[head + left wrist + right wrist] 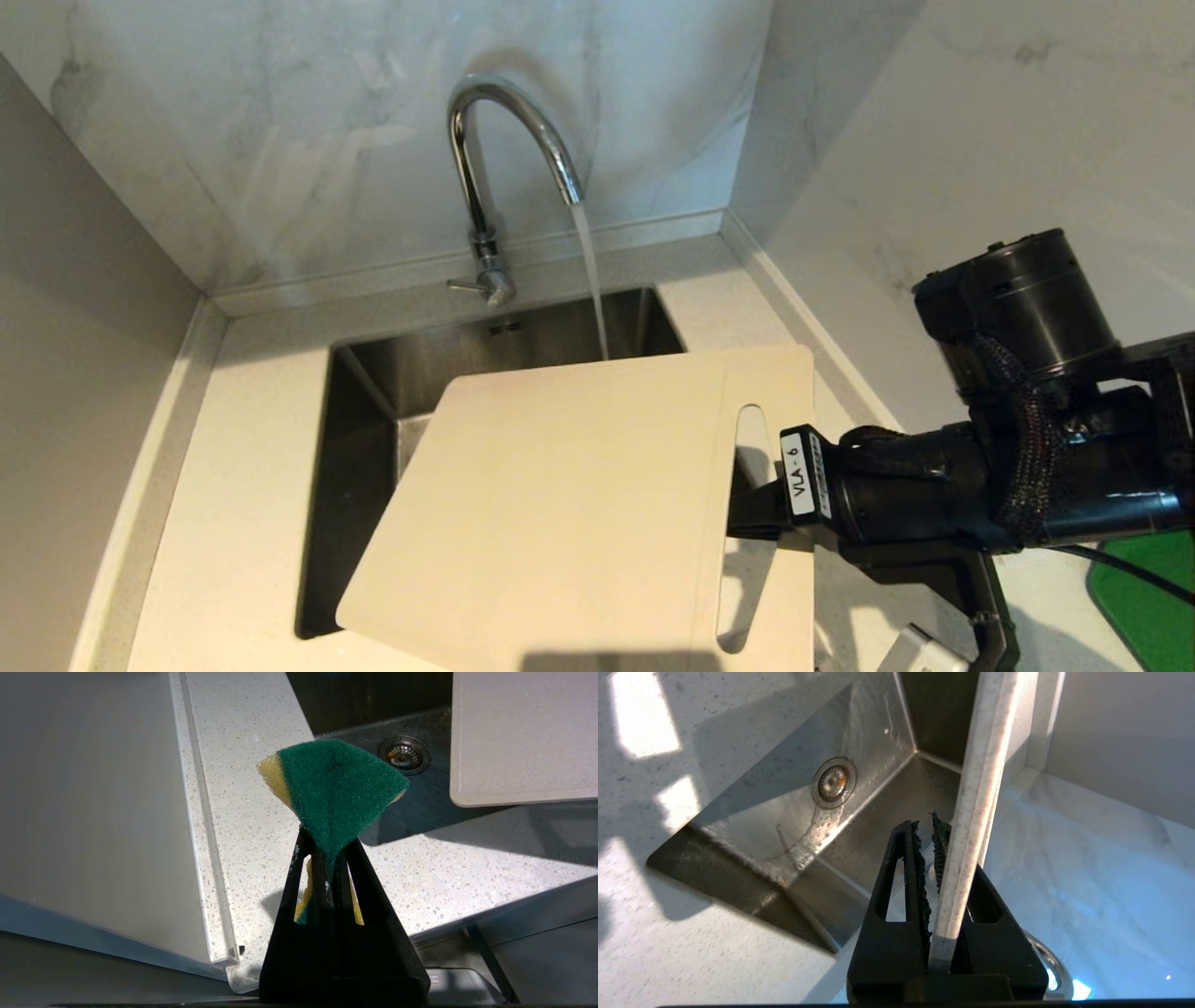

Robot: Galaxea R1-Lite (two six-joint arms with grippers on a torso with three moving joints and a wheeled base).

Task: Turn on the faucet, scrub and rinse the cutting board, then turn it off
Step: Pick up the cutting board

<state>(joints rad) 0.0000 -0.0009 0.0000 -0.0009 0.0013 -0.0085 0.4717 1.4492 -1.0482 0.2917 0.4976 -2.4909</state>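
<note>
Right claw [934, 833] clamped on cutting board [560, 504] over sink [373, 373], faucet [495, 140] running.

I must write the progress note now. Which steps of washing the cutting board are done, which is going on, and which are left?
Done: the faucet is on, water falling into the sink. In hand: the right pincer grips the cutting board by its slot end over the sink, beside the stream, not under it; the left pincer pinches the sponge above the counter. Left: scrubbing, rinsing, then closing the faucet.
</note>
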